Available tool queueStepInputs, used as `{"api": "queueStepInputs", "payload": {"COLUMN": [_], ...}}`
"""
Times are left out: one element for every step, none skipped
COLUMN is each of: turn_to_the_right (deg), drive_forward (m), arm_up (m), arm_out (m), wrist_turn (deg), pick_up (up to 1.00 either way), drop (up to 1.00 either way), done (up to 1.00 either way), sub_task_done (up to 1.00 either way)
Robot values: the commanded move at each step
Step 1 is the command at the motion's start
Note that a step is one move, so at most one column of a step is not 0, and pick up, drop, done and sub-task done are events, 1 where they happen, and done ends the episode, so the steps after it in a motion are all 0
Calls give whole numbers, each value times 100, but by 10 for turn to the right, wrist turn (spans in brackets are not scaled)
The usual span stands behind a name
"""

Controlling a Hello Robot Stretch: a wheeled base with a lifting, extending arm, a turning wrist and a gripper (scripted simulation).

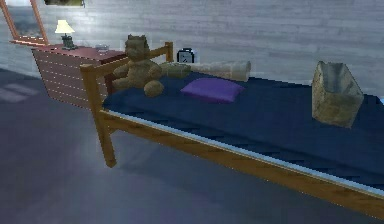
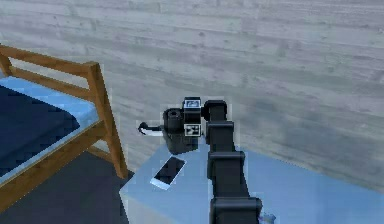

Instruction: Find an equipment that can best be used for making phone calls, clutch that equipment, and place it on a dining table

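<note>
A white phone (image 2: 168,172) lies flat on the pale tabletop (image 2: 290,190), just left of the arm (image 2: 228,170). Farther out, near the tabletop's far edge, is the gripper (image 2: 150,127). Whether it holds anything cannot be told.

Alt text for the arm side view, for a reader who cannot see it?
The robot's dark arm reaches over a pale tabletop, gripper at its far end; a flat white phone-like slab lies on that top left of the arm. A wooden bed frame with a dark blue mattress stands at left, before a grey plank wall.
</note>
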Motion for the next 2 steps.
{"api": "queueStepInputs", "payload": {"turn_to_the_right": [0,0], "drive_forward": [0,0], "arm_up": [-30,0], "arm_out": [0,0], "wrist_turn": [0,0], "pick_up": [0,100], "drop": [0,0], "done": [0,0], "sub_task_done": [0,0]}}
